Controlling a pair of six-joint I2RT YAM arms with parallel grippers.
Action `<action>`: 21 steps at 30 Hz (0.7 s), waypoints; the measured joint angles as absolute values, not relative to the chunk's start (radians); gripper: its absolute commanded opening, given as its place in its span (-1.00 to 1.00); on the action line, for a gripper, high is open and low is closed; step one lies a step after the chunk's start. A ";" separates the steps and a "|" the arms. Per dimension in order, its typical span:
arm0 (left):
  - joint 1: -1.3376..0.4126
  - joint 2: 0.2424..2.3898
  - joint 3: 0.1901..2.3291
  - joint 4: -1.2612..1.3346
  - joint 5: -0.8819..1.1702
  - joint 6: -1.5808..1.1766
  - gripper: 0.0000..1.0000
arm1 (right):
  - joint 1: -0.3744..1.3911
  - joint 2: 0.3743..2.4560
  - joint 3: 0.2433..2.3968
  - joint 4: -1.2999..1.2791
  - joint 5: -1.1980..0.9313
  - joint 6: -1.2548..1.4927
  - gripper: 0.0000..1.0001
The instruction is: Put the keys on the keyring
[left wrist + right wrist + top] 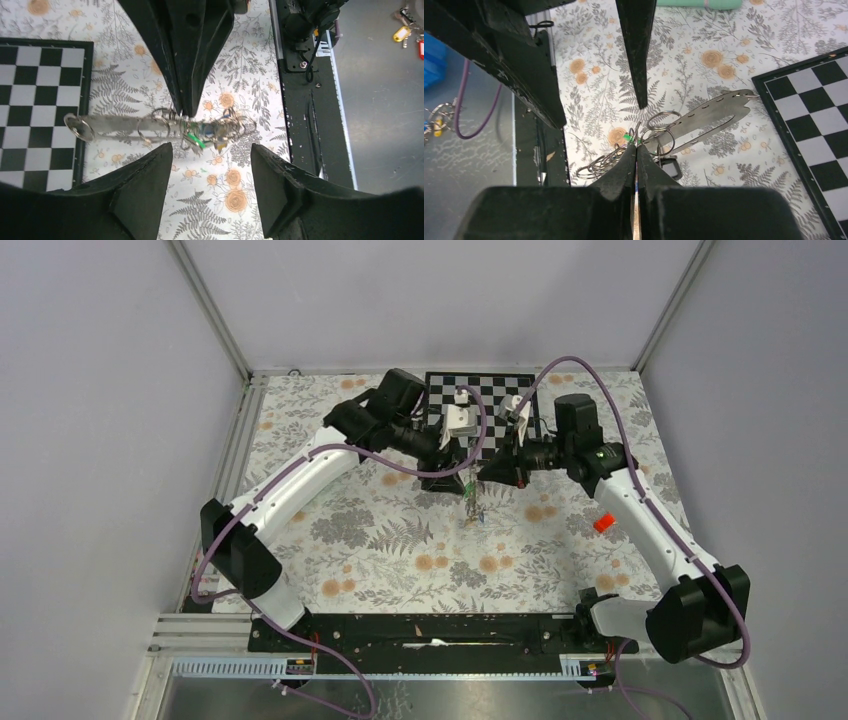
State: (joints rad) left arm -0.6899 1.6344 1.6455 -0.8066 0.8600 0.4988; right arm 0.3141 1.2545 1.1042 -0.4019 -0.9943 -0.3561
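Note:
My right gripper [636, 146] is shut on a bunch of thin silvery rings and keys and holds it above the floral mat. A silvery ring [663, 120] and a green key head [627, 136] show just past its tips, and a flat slotted metal strip [711, 111] sticks out to the right. In the left wrist view the green [196, 140], blue [207, 131] and yellow [220, 145] keys hang under the right gripper's fingers [187, 75]. My left gripper [211, 150] is open and empty, just left of the bunch. In the top view the bunch [470, 505] dangles between both grippers.
A checkerboard [480, 400] lies at the back centre. An orange-red cylinder [603, 523] lies at the right. A small black tag [670, 168] hangs with the bunch. A mint-green piece [699, 4] lies further off. The black base rail [300, 100] runs along the near edge.

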 measured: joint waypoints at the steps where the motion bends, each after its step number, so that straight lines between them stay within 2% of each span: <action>1: -0.690 1.630 1.642 -0.792 0.860 0.503 0.29 | 0.314 1.260 1.103 -0.387 -1.004 -0.339 -1.00; 9: -0.690 1.648 1.625 -0.712 0.849 0.527 0.18 | 0.314 1.294 1.084 -0.283 -1.076 -0.231 -1.00; 21: -0.681 1.653 1.592 -0.684 0.835 0.532 -0.35 | 0.314 1.294 1.068 -0.259 -1.094 -0.208 -1.00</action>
State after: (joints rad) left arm -0.6811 1.6527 1.5921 -0.6842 0.8352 0.5323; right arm 0.3141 1.2938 1.0679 -0.2592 -1.0939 -0.2085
